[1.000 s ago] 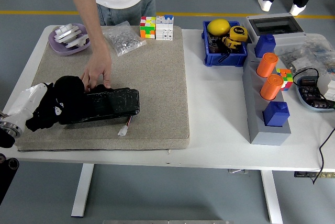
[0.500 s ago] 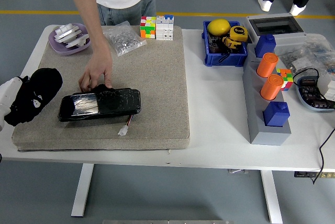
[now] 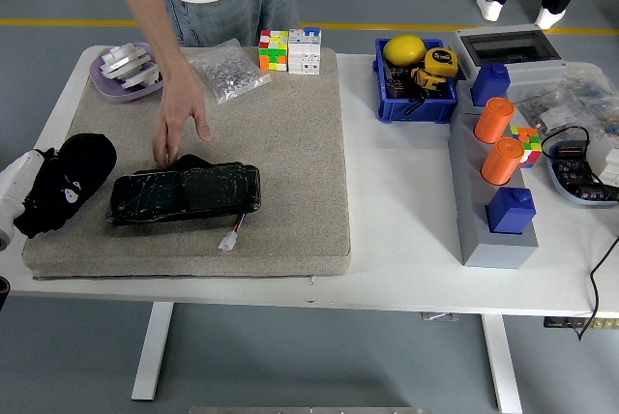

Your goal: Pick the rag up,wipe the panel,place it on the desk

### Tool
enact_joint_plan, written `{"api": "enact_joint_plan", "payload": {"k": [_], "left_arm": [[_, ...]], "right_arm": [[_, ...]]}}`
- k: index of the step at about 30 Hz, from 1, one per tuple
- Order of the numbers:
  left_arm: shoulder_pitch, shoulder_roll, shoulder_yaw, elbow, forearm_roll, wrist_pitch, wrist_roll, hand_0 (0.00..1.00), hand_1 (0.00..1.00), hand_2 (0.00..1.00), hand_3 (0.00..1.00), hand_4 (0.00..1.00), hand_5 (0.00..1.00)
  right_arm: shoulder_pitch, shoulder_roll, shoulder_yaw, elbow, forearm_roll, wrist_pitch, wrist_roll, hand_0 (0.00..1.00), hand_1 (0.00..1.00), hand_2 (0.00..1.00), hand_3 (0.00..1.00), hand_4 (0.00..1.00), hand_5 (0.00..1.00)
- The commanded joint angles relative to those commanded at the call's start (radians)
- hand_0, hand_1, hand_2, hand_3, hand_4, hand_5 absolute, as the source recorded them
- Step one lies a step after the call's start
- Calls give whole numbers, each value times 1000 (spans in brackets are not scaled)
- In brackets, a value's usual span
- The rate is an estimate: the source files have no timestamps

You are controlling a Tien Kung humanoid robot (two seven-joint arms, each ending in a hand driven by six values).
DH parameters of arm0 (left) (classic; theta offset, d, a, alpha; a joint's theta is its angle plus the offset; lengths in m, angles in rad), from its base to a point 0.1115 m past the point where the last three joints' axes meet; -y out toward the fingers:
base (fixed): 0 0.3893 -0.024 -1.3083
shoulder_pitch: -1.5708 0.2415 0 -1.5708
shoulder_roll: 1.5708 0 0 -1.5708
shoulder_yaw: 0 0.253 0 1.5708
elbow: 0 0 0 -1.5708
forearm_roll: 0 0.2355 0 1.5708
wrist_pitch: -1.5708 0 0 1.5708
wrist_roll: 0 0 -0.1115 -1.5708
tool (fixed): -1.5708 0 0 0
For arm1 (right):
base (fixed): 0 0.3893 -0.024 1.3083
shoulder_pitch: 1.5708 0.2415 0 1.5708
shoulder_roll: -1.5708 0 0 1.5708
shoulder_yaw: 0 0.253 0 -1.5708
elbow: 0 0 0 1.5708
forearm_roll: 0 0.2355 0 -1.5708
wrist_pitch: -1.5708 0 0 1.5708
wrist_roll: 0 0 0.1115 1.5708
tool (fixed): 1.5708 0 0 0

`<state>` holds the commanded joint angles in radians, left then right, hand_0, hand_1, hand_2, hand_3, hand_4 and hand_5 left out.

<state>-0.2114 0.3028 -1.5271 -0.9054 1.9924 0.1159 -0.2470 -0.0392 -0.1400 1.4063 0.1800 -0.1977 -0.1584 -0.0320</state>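
Rag [image 3: 68,182]: a black cloth, bunched at the left end of the grey mat [image 3: 300,162], just beside the left end of the panel [image 3: 184,194] and apart from it by a narrow strip of mat. The left hand [image 3: 44,203] enters from the picture's left edge and lies under or within the cloth; its dark fingers merge with the black fabric, so whether they clamp the rag or lie slack cannot be told. The right hand is not in view.

Panel: a black, glossy, oblong unit lying flat across the near left part of the mat, with a small white connector [image 3: 228,241] on a lead at its near edge. A person at the far side of the table [image 3: 406,230] holds the panel's far edge with the fingertips of one hand [image 3: 182,126], apparently to steady it.

Step in hand, as a judgement: the rag is off the panel surface and at the mat's edge, so the moment falls either between wiping strokes or at the set-down stage. The pictures do not settle which.

Next move, if wiping is incomplete: carry the rag rightward over the panel's top face, keeping clear of the person's fingertips. If wiping is complete: lower the rag to a bare part of the surface at the left and withdraw the hand without dragging the cloth.
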Motion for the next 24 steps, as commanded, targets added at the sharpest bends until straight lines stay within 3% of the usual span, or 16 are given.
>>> {"api": "enact_joint_plan", "payload": {"k": [1, 6, 7, 12, 13, 18, 19, 24], "left_arm": [[-1, 0, 2, 2, 1, -2, 2, 665, 752, 676, 600, 649, 113], [0, 2, 6, -3, 7, -9, 11, 665, 752, 676, 600, 649, 113], [0, 3, 5, -3, 8, -14, 13, 748, 818, 789, 712, 873, 260], [3, 5, -2, -7, 12, -41, 21, 748, 818, 789, 712, 873, 260], [5, 5, -5, -10, 12, -46, 22, 818, 870, 827, 816, 968, 363], [18, 6, -21, -31, 0, -69, 23, 818, 870, 827, 816, 968, 363], [23, 5, -29, -40, -2, -76, 22, 887, 908, 858, 840, 998, 577], [46, 3, -59, -81, -30, -88, 6, 887, 908, 858, 840, 998, 577]], "right_arm": [[0, 0, 0, 0, 0, 0, 0, 761, 662, 671, 615, 998, 475], [0, -2, 4, 0, -8, -1, -1, 761, 662, 671, 615, 998, 475], [0, -2, 6, 0, -10, -1, 0, 762, 662, 671, 615, 998, 475], [1, -5, 12, 0, -17, -1, -1, 762, 662, 671, 615, 998, 475], [2, -5, 12, 0, -18, -1, -1, 762, 662, 671, 615, 998, 474], [-1, -6, 19, 0, -25, -3, -1, 762, 662, 671, 615, 998, 474], [-1, -6, 22, 0, -28, -4, -2, 764, 662, 671, 616, 998, 474], [-3, -6, 31, 0, -40, -3, -2, 764, 662, 671, 616, 998, 474]]}}
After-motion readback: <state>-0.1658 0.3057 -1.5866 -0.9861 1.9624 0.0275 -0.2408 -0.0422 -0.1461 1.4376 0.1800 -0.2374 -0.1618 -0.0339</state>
